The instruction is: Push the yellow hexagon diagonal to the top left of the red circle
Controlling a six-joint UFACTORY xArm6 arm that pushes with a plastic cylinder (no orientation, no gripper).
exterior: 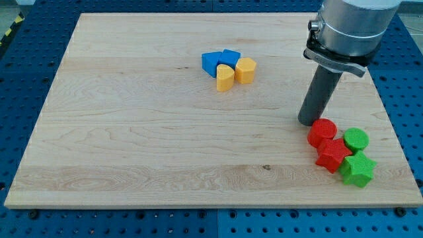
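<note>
my tip (308,121), a bare rod with no claw to spread or pinch, is planted just left of the red circle (322,131). the yellow hexagon (245,69) is found farther off, up-left, beside the blue blocks (219,61).

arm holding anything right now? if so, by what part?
Nothing is held. There is no gripper, only a rod. My tip rests on the board just off the red circle's upper-left edge. The yellow hexagon sits apart, untouched, near the blue blocks.
</note>
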